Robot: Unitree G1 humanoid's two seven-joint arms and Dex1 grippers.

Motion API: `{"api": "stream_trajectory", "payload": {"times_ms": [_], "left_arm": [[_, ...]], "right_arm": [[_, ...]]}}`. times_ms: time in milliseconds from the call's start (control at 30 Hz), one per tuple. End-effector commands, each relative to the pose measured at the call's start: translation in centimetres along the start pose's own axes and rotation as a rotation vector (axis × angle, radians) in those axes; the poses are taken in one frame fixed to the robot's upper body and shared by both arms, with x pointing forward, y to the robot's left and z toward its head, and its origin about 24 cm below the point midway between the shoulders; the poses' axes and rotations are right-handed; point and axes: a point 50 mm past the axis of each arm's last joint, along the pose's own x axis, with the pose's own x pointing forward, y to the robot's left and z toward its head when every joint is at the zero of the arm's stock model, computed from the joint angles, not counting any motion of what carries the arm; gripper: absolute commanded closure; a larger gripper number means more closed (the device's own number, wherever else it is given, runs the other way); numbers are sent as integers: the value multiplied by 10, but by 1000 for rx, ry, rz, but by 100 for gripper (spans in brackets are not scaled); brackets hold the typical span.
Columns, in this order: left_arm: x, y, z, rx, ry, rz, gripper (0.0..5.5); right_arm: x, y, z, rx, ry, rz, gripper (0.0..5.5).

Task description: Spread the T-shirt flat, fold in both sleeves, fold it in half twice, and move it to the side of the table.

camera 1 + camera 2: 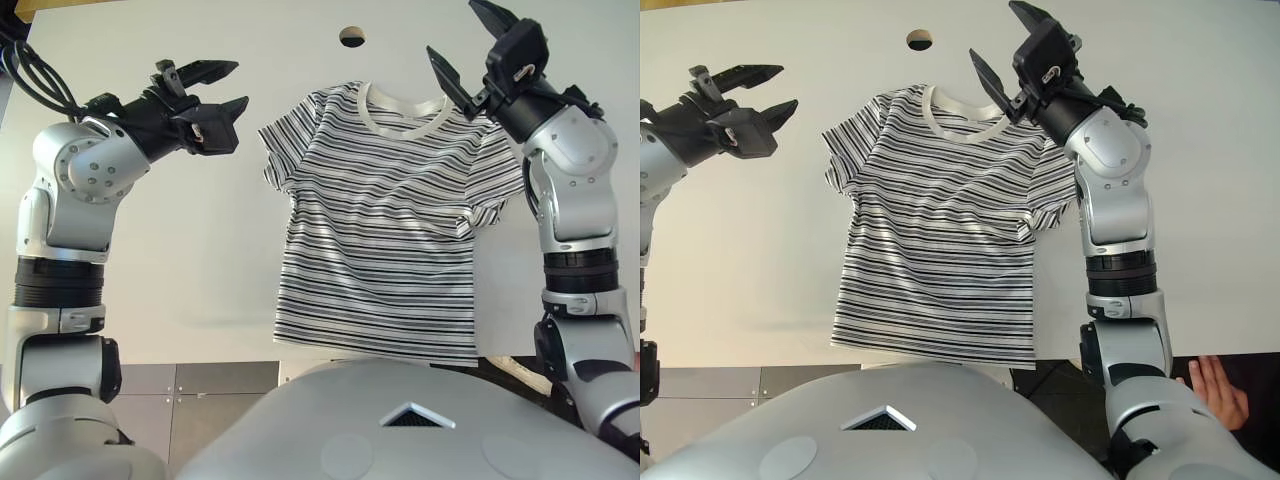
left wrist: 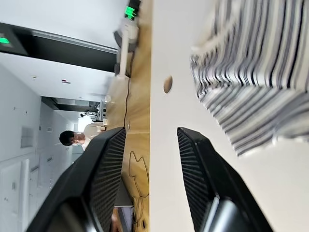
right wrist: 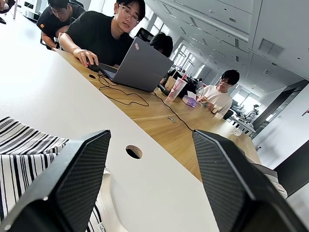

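I see the striped T-shirt (image 1: 385, 220) lying spread on the white desk (image 1: 180, 250), collar at 12 o'clock, hem at 6 by the near edge, both sleeves out. Left gripper (image 1: 240, 83) sits at the shirt's 10 o'clock, just off the sleeve, fingers moderately apart, holding nothing. Right gripper (image 1: 452, 28) is at 1 o'clock by the collar and shoulder, spread wide and empty; I can't tell whether it touches the cloth. The desk's cable hole (image 1: 352, 37) is at 12.

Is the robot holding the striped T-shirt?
No, the left gripper and right gripper are both open and empty, while the T-shirt lies on the white table.
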Motion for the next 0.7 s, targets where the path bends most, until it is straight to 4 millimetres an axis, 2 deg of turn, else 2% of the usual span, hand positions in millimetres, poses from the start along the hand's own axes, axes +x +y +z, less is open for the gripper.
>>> {"api": "stream_trajectory", "payload": {"times_ms": [33, 200, 400, 533, 700], "left_arm": [[7, 2, -13, 232, 58, -144, 352], [34, -23, -21, 377, 23, -339, 352], [54, -41, -19, 393, -38, -392, 352], [64, -57, -15, 396, -64, -427, 352], [62, -73, -21, 428, -47, -483, 352]], "right_arm": [[-1, -1, 3, -16, 2, 1, 237], [-3, 0, 6, -16, -6, -4, 237], [-3, 1, 12, -16, -23, -4, 237], [-3, 2, 19, -16, -45, -6, 237], [-3, 4, 25, -23, -65, 6, 237]]}}
